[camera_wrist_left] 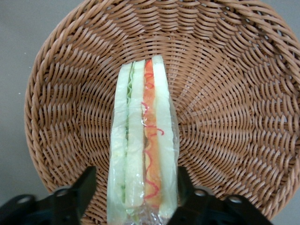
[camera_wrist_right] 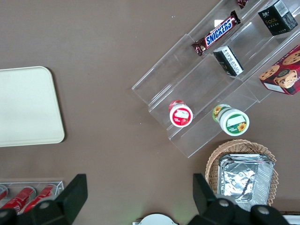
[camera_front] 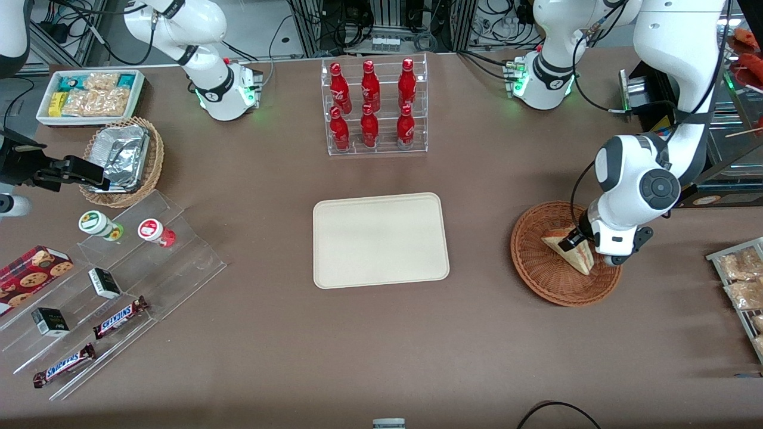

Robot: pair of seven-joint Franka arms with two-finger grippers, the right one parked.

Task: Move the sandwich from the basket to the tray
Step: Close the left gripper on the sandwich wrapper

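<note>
The sandwich (camera_front: 573,251) stands on edge in the reddish-brown wicker basket (camera_front: 536,275), toward the working arm's end of the table. In the left wrist view the sandwich (camera_wrist_left: 143,140) shows its wrapped cut edge with green and red-orange filling, over the basket's weave (camera_wrist_left: 225,117). My left gripper (camera_front: 576,239) is lowered over the basket and straddles the sandwich. Its black fingers (camera_wrist_left: 83,190) stand open on either side, one close against the wrap and one a small gap away. The cream tray (camera_front: 380,240) lies bare at the table's middle, and its corner shows in the right wrist view (camera_wrist_right: 26,105).
An acrylic rack of red bottles (camera_front: 374,107) stands farther from the camera than the tray. Toward the parked arm's end are a tan basket with foil (camera_front: 122,158), a white snack bin (camera_front: 89,95) and a stepped acrylic stand (camera_front: 113,280). A rack of packets (camera_front: 742,280) sits beside the wicker basket.
</note>
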